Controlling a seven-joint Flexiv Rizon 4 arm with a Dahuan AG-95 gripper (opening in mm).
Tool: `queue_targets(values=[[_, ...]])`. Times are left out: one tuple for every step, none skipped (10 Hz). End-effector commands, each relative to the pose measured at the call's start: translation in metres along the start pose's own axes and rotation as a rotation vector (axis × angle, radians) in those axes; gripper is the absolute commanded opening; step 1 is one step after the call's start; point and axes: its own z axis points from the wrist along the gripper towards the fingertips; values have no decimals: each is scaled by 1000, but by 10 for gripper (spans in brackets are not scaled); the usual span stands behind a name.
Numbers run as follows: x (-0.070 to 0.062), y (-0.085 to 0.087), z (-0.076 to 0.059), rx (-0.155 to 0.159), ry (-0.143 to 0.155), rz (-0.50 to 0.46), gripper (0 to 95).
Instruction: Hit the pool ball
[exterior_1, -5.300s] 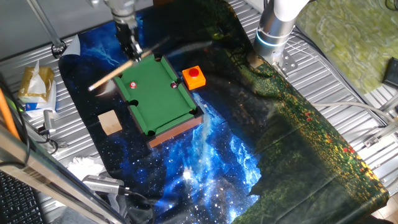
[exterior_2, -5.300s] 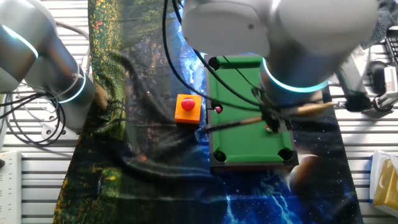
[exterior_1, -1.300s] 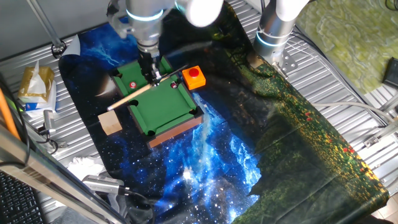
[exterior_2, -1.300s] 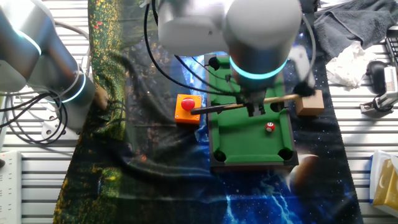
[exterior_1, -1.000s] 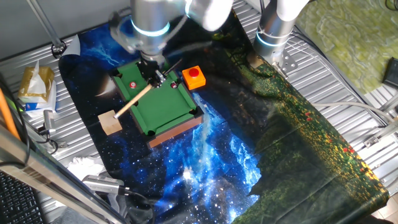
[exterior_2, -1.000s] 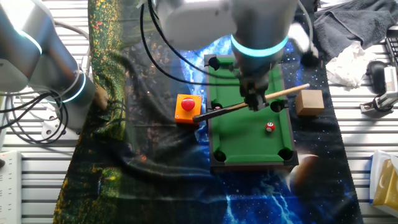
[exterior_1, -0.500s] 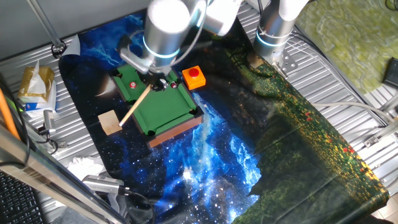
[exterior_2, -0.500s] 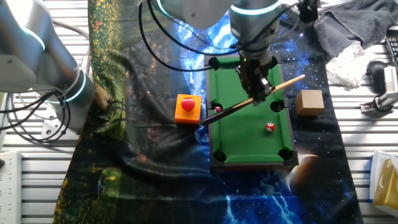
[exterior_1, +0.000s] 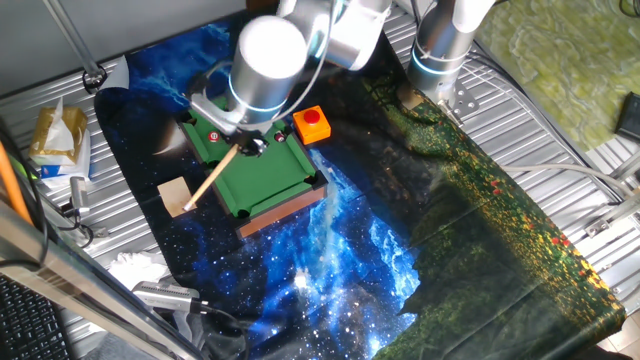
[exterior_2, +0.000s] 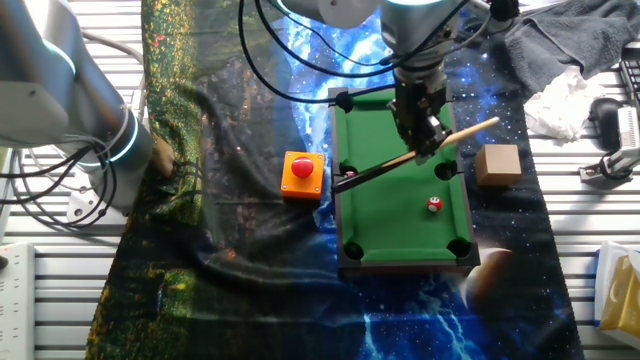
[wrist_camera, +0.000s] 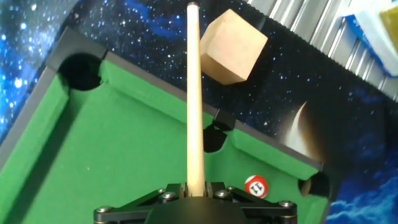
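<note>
The pool ball (exterior_2: 434, 204), tiny, bright red with a white spot, rests on the green felt of the mini pool table (exterior_2: 385, 215) near a side rail; it also shows as the red ball (exterior_1: 212, 136) and the ball (wrist_camera: 255, 186). My gripper (exterior_2: 425, 137) hangs above the felt, shut on a wooden cue stick (exterior_2: 470, 132) that lies slanted across the table. In the hand view the cue (wrist_camera: 194, 93) runs straight out from the gripper (wrist_camera: 195, 190) over the side pocket, with the ball a little to its right. The cue's dark butt end (exterior_2: 345, 181) lies by a darker ball (exterior_2: 350, 175).
A red button on an orange base (exterior_2: 302, 172) stands beside the table's long side. A wooden cube (exterior_2: 497, 165) sits off the opposite side, just past the cue's tip. A second robot arm's base (exterior_2: 95, 130) stands at the left. Cloths and clutter lie around the mat's edges.
The gripper has moved along the table away from the red ball, and the cue has swung to a steeper slant. The red ball has stayed in place over the last second.
</note>
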Motion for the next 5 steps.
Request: queue_targets(values=[[-4, 2, 1, -195, -25, 196, 0], [-4, 2, 1, -195, -26, 196, 0], [-4, 2, 1, -195, -26, 194, 0], [-4, 2, 1, -193, -25, 187, 0], [-4, 2, 1, -193, -24, 185, 0]])
